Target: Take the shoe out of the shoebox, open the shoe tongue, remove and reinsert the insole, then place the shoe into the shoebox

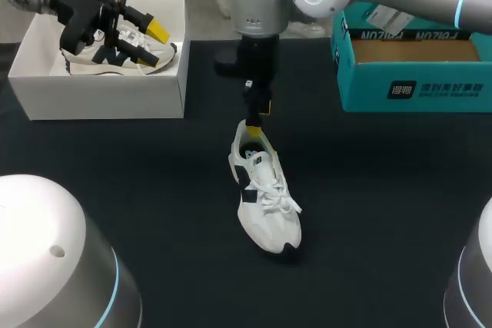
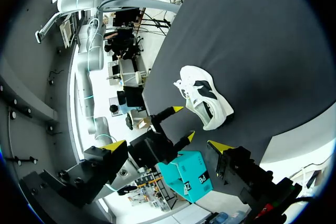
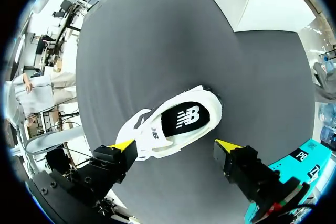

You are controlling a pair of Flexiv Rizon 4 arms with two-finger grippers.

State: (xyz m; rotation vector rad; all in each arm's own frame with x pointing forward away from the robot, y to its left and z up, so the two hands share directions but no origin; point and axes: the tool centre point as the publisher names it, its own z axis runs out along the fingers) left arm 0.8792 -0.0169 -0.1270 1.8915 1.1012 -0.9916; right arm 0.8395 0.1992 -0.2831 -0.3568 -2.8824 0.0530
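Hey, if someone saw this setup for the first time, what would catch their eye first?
A white sneaker with dark panels lies alone in the middle of the black table, with the right claw open just above its heel. At the far left, the left claw hangs open over a white shoebox that holds a second sneaker. A teal shoebox sits at the far right.

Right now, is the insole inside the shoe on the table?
Inside. The black insole lies flat in the opening of the white shoe.
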